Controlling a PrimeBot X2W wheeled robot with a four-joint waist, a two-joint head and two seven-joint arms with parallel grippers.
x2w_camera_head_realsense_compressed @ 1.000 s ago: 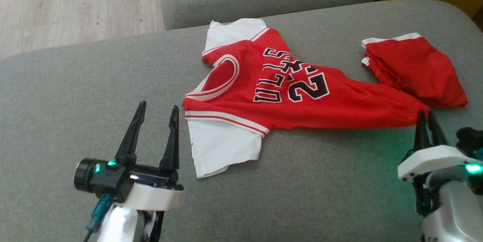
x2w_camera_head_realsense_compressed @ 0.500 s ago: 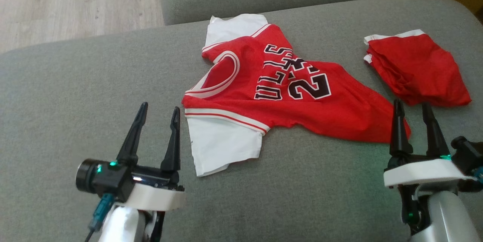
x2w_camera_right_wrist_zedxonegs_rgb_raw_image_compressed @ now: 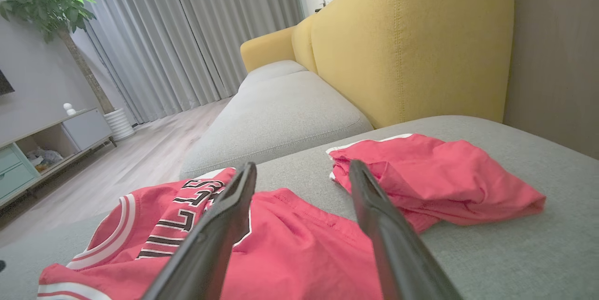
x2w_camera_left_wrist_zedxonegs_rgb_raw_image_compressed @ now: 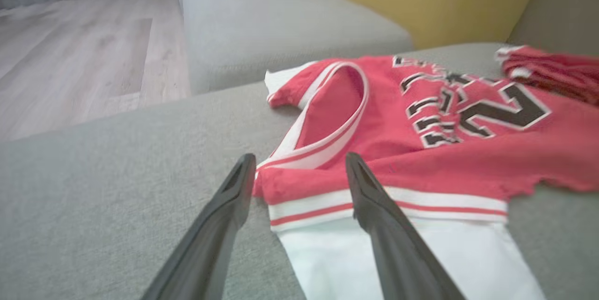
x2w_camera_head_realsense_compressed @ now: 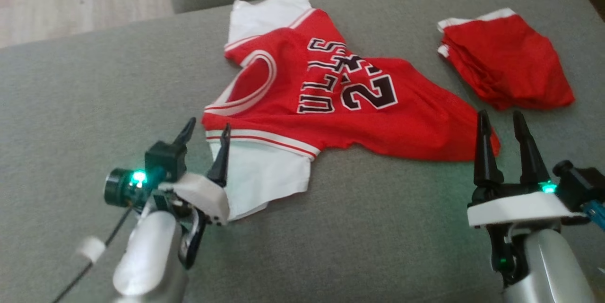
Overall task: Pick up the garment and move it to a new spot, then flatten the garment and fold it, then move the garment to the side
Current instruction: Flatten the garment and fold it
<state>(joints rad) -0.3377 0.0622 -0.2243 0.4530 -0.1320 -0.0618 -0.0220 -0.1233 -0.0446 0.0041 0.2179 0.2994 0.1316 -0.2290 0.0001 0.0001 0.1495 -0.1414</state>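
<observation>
The garment [x2w_camera_head_realsense_compressed: 340, 104] is a red jersey with black lettering and white sleeves, lying rumpled on the grey couch seat [x2w_camera_head_realsense_compressed: 94, 85]. It also appears in the left wrist view, garment [x2w_camera_left_wrist_zedxonegs_rgb_raw_image_compressed: 421, 117], and in the right wrist view, garment [x2w_camera_right_wrist_zedxonegs_rgb_raw_image_compressed: 290, 244]. My left gripper [x2w_camera_head_realsense_compressed: 207, 128] is open at the near shoulder, its fingers either side of the red-and-white sleeve trim [x2w_camera_left_wrist_zedxonegs_rgb_raw_image_compressed: 327, 201]. My right gripper [x2w_camera_head_realsense_compressed: 501, 118] is open and empty at the jersey's hem corner, just above the cloth.
A folded red pair of shorts [x2w_camera_head_realsense_compressed: 505, 62] lies at the seat's far right, close behind the right gripper. A second grey cushion [x2w_camera_left_wrist_zedxonegs_rgb_raw_image_compressed: 281, 24] and a yellow backrest [x2w_camera_right_wrist_zedxonegs_rgb_raw_image_compressed: 412, 47] stand beyond. Wooden floor [x2w_camera_head_realsense_compressed: 71, 0] lies past the couch's left edge.
My right gripper has opened and let go of the jersey's hem corner, which dropped onto the seat. The left gripper has advanced to the near sleeve. The head camera has shifted.
</observation>
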